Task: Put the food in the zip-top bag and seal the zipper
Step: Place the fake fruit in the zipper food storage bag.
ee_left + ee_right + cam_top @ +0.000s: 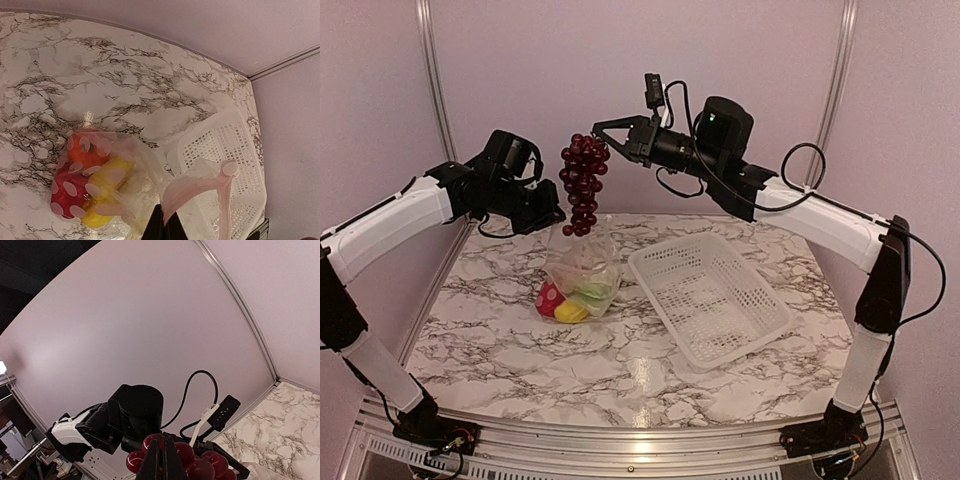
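The clear zip-top bag [582,272] stands on the table, held up by its mouth. Inside it lie a red pepper [66,197], an orange piece [86,150] and yellow pieces [107,181]; a pale piece [598,290] lies beside them. My left gripper [557,222] is shut on the bag's whitish zipper strip [200,186], its fingertips [165,227] pinching it; the mouth gapes open. My right gripper [601,133] is shut on the top of the dark purple grape bunch [583,185], which hangs above the bag's mouth. The grapes [200,466] also show in the right wrist view around the gripper [161,462].
A white latticed basket [712,296] sits empty to the right of the bag, close to it; it also shows in the left wrist view [235,145]. The marble table's back edge meets the wall behind the bag. The two arms' grippers are close together over the back left.
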You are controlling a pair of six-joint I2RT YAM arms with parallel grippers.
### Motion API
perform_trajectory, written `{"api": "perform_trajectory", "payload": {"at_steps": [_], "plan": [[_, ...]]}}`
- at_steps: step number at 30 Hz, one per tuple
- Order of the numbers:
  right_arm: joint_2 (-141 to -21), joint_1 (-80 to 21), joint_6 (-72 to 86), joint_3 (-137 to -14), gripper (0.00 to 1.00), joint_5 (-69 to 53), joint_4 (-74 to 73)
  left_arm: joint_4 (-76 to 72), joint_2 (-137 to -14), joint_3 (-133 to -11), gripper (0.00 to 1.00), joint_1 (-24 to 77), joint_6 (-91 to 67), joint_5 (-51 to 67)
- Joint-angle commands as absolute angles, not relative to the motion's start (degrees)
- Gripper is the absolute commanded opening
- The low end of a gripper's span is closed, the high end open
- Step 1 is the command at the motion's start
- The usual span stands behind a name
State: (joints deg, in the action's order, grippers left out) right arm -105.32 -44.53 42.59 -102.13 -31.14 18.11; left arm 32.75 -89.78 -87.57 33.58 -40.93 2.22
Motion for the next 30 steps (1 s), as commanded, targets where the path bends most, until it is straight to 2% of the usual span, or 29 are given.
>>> {"api": "perform_trajectory", "payload": {"at_steps": [1, 14, 24, 30], "plan": [[-105.9, -44.9, 45.1, -101.0, 0.00, -32.8, 24.3, 30.7, -87.1, -85.9, 0.00, 32.3, -42.7, 4.0], [-107.4, -45.0, 43.0, -93.5, 0.00, -35.7, 22.7, 29.3, -86.8, -85.7, 0.00, 31.2, -43.5, 4.6], [-109.6, -46.0, 46.5, -105.0, 0.00, -36.2, 24.0, 29.1, -87.2, -84.8, 0.00, 31.1, -43.3, 5.0], [-110.5, -46.6, 47.5, -107.7, 0.00, -36.5, 24.2, 29.2, -87.3, -84.9, 0.00, 31.1, -43.1, 5.1]]}}
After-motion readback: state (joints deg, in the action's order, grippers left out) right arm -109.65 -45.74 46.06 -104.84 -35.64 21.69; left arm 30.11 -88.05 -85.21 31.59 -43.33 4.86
